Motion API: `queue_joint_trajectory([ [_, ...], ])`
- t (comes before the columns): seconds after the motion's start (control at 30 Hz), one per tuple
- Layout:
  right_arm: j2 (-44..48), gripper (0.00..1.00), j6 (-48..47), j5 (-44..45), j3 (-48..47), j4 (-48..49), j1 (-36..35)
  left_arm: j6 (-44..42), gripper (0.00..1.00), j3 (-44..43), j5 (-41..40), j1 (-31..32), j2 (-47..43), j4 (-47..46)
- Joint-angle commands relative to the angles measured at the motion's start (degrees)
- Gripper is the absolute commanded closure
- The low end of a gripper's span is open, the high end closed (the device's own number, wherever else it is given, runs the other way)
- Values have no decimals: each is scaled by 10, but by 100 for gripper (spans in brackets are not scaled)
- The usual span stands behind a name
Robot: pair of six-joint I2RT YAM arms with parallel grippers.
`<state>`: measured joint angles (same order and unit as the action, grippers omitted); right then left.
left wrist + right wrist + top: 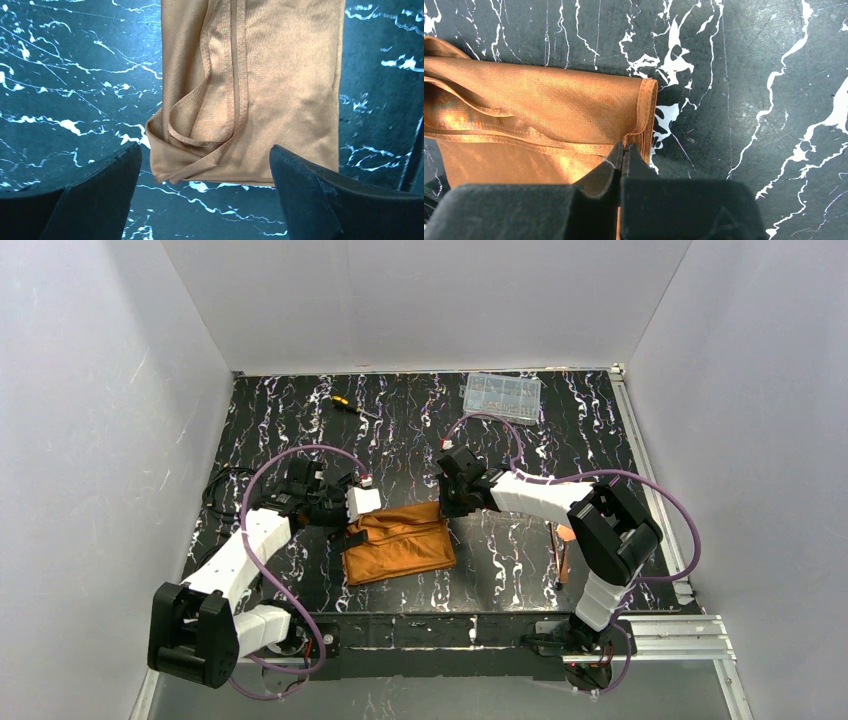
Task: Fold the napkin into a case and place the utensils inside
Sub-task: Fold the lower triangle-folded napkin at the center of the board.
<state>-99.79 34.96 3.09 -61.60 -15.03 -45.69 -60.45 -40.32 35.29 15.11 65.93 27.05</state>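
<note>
Plain rust-orange napkin, black table with white marble veining, cables seemingly purple.

A black tabletop streaked with white marble-like veins sits inside a boxy enclosure. Plain pale walls rise from three of its edges: the back wall at the far edge, the left wall with faint scuffs, and the right wall. A silvery metal rail follows the tabletop's right edge. The light is soft and even
</note>
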Motion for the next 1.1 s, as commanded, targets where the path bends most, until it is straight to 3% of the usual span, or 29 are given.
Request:
queue_joint_trajectory([
  [0.0,22,99,5,13,5,10,-7,116,2,5,10,-4,1,-32],
  [0.17,32,99,6,15,16,15,-11,238,3,11,-83,1,19,-156],
  [0.3,37,99,7,9,22,23,-13,251,15,11,-152,16,48,-183],
  [0.4,42,99,9,9,28,26,-16,243,24,5,-141,20,71,-151],
  [0.67,52,99,11,5,38,38,-16,236,27,3,-93,32,77,-92],
  [0.9,63,99,11,1,50,40,-17,177,68,27,-140,36,74,-74],
  [1.07,75,99,13,0,63,40,-17,170,77,40,-133,36,67,-56],
])
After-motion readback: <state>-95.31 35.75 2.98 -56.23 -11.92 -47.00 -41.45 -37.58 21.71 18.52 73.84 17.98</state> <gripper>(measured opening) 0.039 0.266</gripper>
